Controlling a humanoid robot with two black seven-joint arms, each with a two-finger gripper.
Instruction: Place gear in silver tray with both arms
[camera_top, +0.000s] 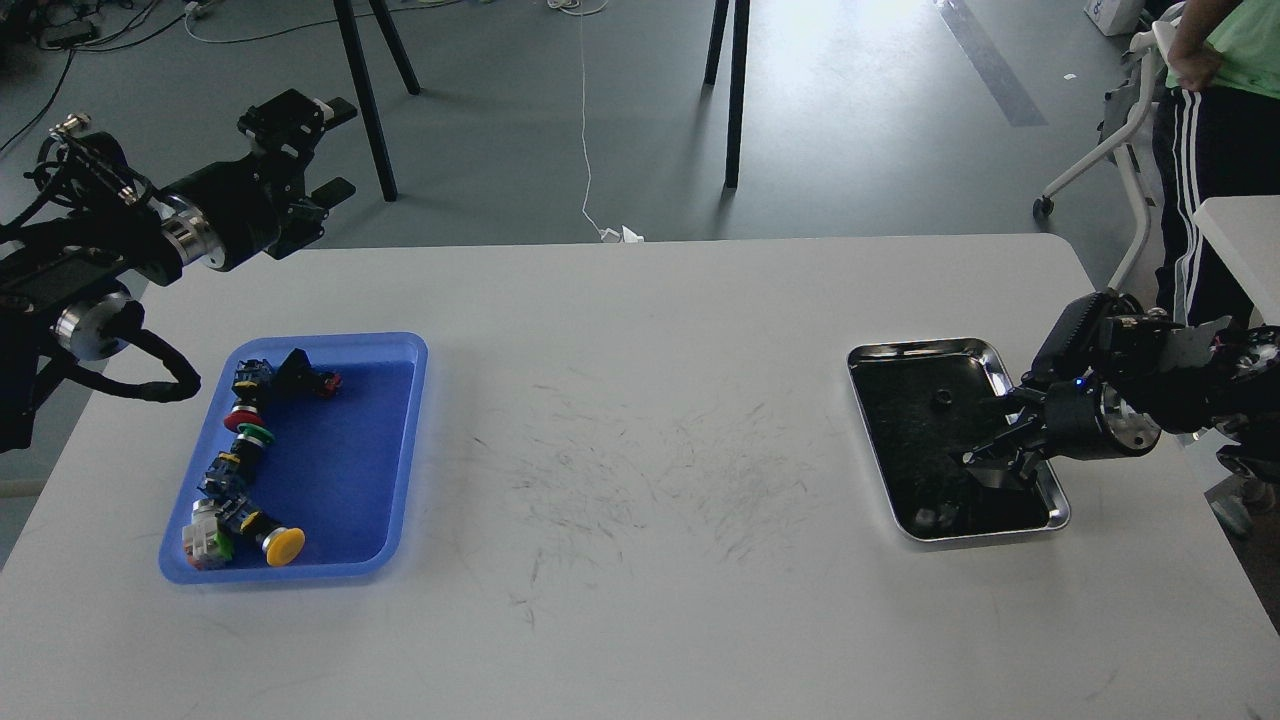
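Your right gripper (990, 462) hovers over the silver tray (925, 347), at about 4 o'clock of the tray's dark inside. Its black fingers blur into the black tray floor, and though they are spread, you cannot tell whether anything sits between them. Its arm comes in from the right edge of the view.

Inside the tray, a small dark ring-shaped part (941, 400) lies near the middle, toward 12 o'clock. Only a reflection shows near the rim at 6 o'clock, just below the gripper. The part may be a gear; it is too small and dark to say for sure. The tray itself sits on the white table (640, 600) at about 3 o'clock.

At 9 o'clock on the table a blue tray (400, 440) holds a line of coloured push buttons (250, 470), well apart from the silver tray.

Your left gripper (325, 150) hangs in the air past the table's far left corner, at about 10 o'clock. Its two fingers stand apart with nothing between them.

Judging by this, at least one part already rests in the silver tray. No loose gear shows on the open table, so little seems left to do.
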